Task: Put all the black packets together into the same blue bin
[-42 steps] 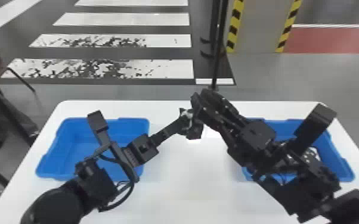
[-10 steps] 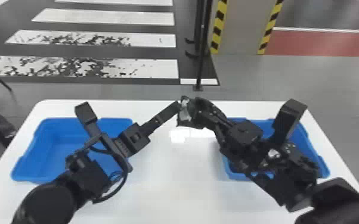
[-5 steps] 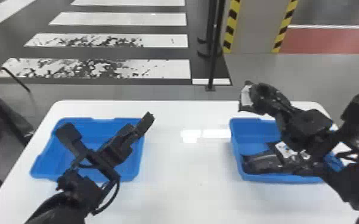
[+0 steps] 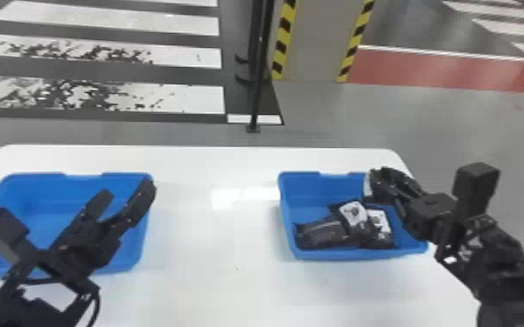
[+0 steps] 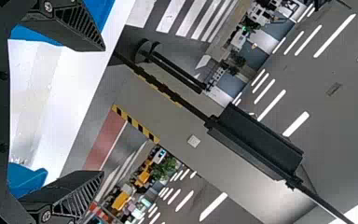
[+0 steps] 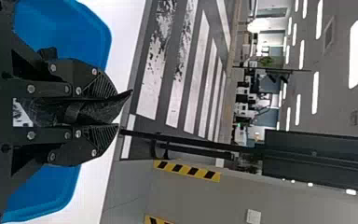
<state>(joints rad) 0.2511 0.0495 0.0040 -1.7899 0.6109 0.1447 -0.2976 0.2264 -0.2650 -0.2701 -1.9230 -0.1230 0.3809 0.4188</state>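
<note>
Over the back right of the right blue bin (image 4: pixel 288 217), my right gripper (image 4: pixel 381 185) is shut on a black packet with a white patch (image 4: pixel 367 187). In the right wrist view the right gripper (image 6: pixel 114 108) pinches this dark packet (image 6: pixel 95 111) between its fingers. Several black packets (image 4: pixel 324 232) with white labels lie bunched inside the right bin, toward its front wall. My left gripper (image 4: pixel 127 189) is over the left blue bin (image 4: pixel 141 243); in the left wrist view the left gripper (image 5: pixel 104 111) stands open, nothing between its fingers.
The white table (image 4: pixel 204 269) runs between the two bins, its back edge lying beyond them. Behind it on the floor stands a dark post (image 4: pixel 257 87), with a striped pillar (image 4: pixel 313 43) to its right.
Earlier both grippers met at the packet above the table's middle. They have since parted: the left let go and moved left, while the right carried the packet rightward and lower over the right bin.
</note>
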